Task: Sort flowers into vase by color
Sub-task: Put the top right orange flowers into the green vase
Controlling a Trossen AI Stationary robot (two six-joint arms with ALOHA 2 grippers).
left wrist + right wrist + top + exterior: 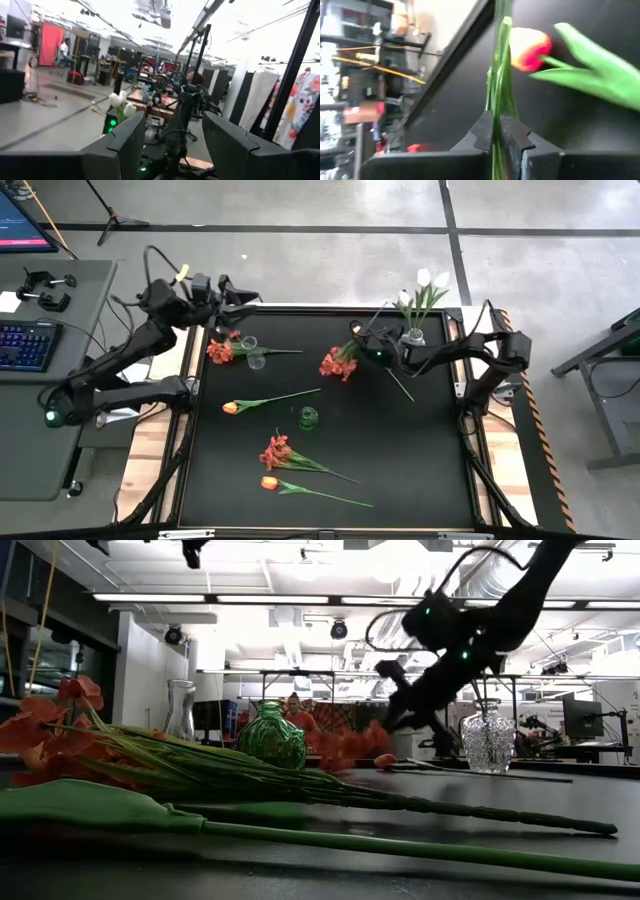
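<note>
My right gripper (366, 346) is at the far middle of the table, shut on a red-orange clustered flower (337, 365). White tulips (430, 282) stand in a clear vase (414, 337) at the far right. A second red-orange flower (220, 350) lies by a clear vase (252, 352) at the far left. An orange tulip (232, 408) lies mid-table beside a small green vase (308, 417). One more red-orange flower (275, 452) and orange tulip (268, 482) lie near the front. My left gripper (172, 150) is open above the table's far left corner, nothing between its fingers. My right gripper pinches the flower's bundle of thin green stems (495, 120) between its two fingertips, close behind the blossoms. It comes from the table's right, slanting down. The blossoms (350, 745) hang low over the table and the stem of an orange tulip lying beneath the gripper trails toward the near right.
Flower stems lie spread over the black table (420, 470) in the middle and near the front. The table's near right part is bare. A desk with a keyboard (25, 345) stands to the left of the table.
</note>
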